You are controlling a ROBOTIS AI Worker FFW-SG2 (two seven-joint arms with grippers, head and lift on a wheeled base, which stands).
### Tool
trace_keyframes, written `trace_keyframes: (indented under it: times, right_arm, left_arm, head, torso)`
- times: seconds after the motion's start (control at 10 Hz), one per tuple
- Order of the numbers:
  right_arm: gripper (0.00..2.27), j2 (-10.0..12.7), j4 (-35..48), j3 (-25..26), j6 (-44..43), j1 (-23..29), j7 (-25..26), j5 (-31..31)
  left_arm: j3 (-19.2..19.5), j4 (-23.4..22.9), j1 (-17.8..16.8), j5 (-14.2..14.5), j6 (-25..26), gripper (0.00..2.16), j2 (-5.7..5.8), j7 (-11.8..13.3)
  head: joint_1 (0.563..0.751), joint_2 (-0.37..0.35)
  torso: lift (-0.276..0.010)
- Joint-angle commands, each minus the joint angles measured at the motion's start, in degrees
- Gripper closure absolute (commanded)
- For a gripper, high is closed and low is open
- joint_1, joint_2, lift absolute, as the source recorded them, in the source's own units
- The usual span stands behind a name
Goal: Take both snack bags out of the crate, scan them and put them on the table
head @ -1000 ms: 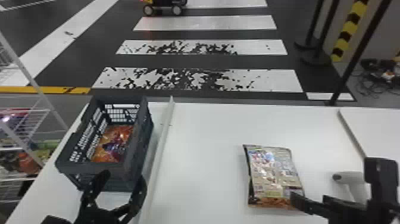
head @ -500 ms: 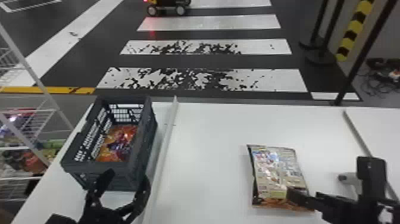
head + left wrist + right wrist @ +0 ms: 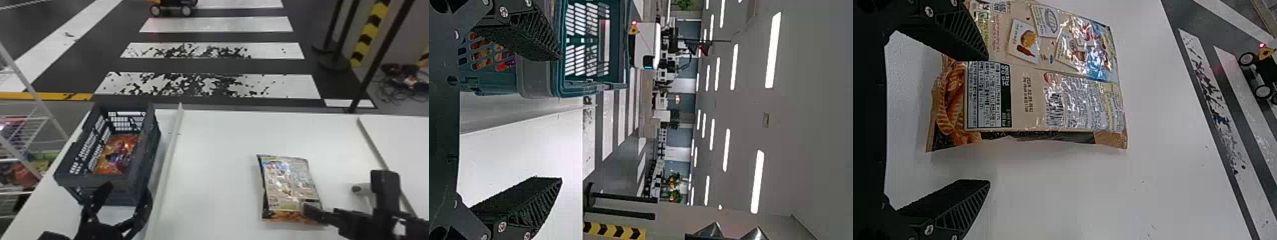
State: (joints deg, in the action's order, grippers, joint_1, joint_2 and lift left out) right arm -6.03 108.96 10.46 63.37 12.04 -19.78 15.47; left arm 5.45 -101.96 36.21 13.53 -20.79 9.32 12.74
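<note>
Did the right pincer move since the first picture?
Yes, in the head view, the right pincer moved left, judged against the grey strip on the table's right side.

Bright; ceiling strips (image 3: 773, 50) glowing; glare on snack bag (image 3: 1078, 105), soft shadow beside.

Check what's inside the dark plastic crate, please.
An orange snack bag lies in the crate, and it also shows through the wall slots in the left wrist view. The near wall may cover its near end; whatever is beneath it is hidden.
</note>
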Motion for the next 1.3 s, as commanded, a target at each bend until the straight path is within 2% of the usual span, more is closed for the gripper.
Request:
trace_keyframes:
  times: [0.0,0.3,0.4,0.5,0.7,0.8,0.9,1.2]
  right_arm:
    - [0.12,0.0,-1.4,-0.1,-0.1,-0.7,-0.3,0.0]
    - [0.21,0.1,-2.3,-0.4,0.1,-1.3,-1.2,0.1]
    - [0.42,0.0,-2.3,-0.4,0.6,-1.5,-1.8,0.0]
    - [0.81,0.0,-3.0,-0.4,1.3,-1.9,-2.0,-0.1]
    - [2.09,0.0,-3.8,-0.6,3.0,-2.5,-2.4,-1.6]
    - [2.25,-0.2,-4.0,-1.1,3.7,-2.7,-2.5,-3.2]
    - [2.25,-0.5,-4.1,-2.0,3.7,-2.7,-3.3,-5.5]
    - [2.25,-0.4,-2.5,-0.9,2.3,-1.9,-3.9,-4.0]
  left_arm:
    - [0.0,0.0,0.0,0.0,0.0,0.14,0.00,0.0]
    - [0.0,-0.1,0.1,0.0,0.0,0.14,0.00,0.0]
    - [0.0,-0.1,0.1,0.0,0.0,0.14,0.00,0.0]
    - [0.0,-0.1,0.2,0.0,0.0,0.14,0.09,0.0]
    - [0.0,-0.3,0.3,0.0,0.0,0.14,0.26,0.0]
    - [0.0,-0.2,0.3,0.0,0.0,0.14,0.26,0.0]
    - [0.0,-0.2,0.2,0.0,0.0,0.14,0.26,0.0]
    - [0.0,-0.1,0.2,0.0,0.0,0.14,0.26,0.0]
  head:
    - [0.695,0.075]
    - [0.695,0.081]
    - [0.695,0.084]
    - [0.695,0.089]
    - [0.695,0.090]
    - [0.695,0.088]
    - [0.695,0.086]
    - [0.695,0.084]
  torso:
    - [-0.094]
    - [-0.094]
    - [-0.094]
    - [-0.094]
    - [-0.094]
    - [-0.094]
    - [-0.094]
    - [-0.094]
